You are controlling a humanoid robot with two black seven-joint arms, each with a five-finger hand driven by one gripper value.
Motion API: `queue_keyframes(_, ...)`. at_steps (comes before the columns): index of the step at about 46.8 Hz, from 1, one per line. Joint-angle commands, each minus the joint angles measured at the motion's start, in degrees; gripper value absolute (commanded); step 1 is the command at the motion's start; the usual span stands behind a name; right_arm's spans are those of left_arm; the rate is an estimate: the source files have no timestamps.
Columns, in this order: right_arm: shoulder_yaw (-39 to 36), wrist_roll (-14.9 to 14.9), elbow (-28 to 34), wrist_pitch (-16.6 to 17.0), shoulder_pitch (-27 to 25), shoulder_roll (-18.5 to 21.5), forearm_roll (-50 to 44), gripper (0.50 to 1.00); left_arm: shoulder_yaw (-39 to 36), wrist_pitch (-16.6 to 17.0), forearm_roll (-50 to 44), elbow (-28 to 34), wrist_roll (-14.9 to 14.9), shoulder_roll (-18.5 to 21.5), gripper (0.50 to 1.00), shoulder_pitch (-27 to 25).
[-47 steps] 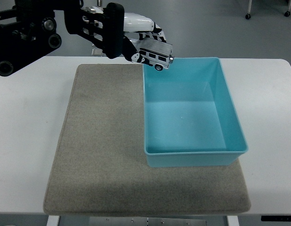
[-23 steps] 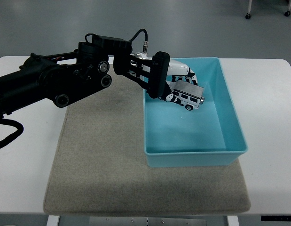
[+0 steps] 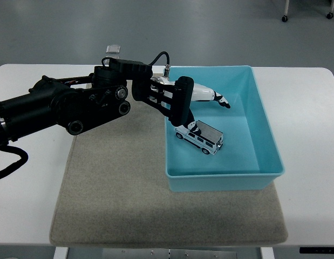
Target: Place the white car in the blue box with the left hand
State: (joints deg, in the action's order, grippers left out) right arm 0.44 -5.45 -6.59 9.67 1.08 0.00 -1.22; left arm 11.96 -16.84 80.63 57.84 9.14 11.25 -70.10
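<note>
The white car (image 3: 199, 138) lies on the floor of the blue box (image 3: 266, 135), near its left wall, pointing up-left. My left hand (image 3: 202, 102) reaches over the box's left rim, just above the car. Its fingers (image 3: 219, 99) are spread and hold nothing. The thumb side sits close to the car's front; I cannot tell if it still touches. The right arm is out of view.
The box stands on the right part of a grey mat (image 3: 113, 183) on the white table (image 3: 26, 189). A small clear object (image 3: 113, 49) sits at the table's far edge.
My left hand came down into the box with the car, then opened. The car dropped from the fingers to the box floor.
</note>
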Motion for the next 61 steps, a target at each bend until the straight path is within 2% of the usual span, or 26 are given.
queue_keyframes(1, 0.0, 0.0, 0.0, 0.0, 0.0, 0.0, 0.1, 0.936, 0.0, 0.5, -1.4, 0.1, 0.0, 0.0, 1.000, 0.0)
queue_keyframes(6, 0.0, 0.0, 0.0, 0.0, 0.0, 0.0, 0.1, 0.936, 0.1, 0.6, -5.2, 0.2, 0.0, 0.5, 0.999, -0.7)
queue_keyframes(12, 0.0, 0.0, 0.0, 0.0, 0.1, 0.0, 0.0, 0.936, 1.5, 0.1, -15.7, 0.0, -0.1, 1.8, 0.999, -0.5)
queue_keyframes(25, 0.0, 0.0, 0.0, 0.0, 0.1, 0.0, 0.1, 0.936, 8.0, -1.3, -37.5, 0.1, -0.2, 9.9, 1.000, 0.7)
queue_keyframes(29, 0.0, 0.0, 0.0, 0.0, 0.0, 0.0, 0.0, 0.936, 9.4, -2.6, -46.3, 0.1, -0.2, 12.9, 1.000, 2.3)
queue_keyframes(35, 0.0, 0.0, 0.0, 0.0, 0.0, 0.0, 0.0, 0.936, 11.4, -2.8, -59.6, 0.0, -0.2, 16.4, 1.000, 5.8)
queue_keyframes(43, 0.0, 0.0, 0.0, 0.0, 0.1, 0.0, 0.0, 0.936, 12.5, -3.6, -70.2, 0.0, -0.3, 19.8, 1.000, 10.2)
queue_keyframes(47, 0.0, 0.0, 0.0, 0.0, 0.0, 0.0, 0.1, 0.936, 14.0, -6.1, -75.7, 0.1, -0.6, 20.7, 1.000, 13.0)
queue_keyframes(51, 0.0, 0.0, 0.0, 0.0, 0.0, 0.0, 0.0, 0.936, 15.6, -8.8, -80.7, 0.2, -2.7, 21.6, 1.000, 15.7)
queue_keyframes(55, 0.0, 0.0, 0.0, 0.0, 0.0, 0.0, 0.1, 0.936, 17.3, -9.1, -84.0, 0.1, -5.3, 21.9, 1.000, 17.9)
queue_keyframes(61, 0.0, 0.0, 0.0, 0.0, 0.1, 0.0, 0.1, 0.936, 20.0, -9.0, -87.8, 0.1, -6.6, 21.9, 1.000, 21.4)
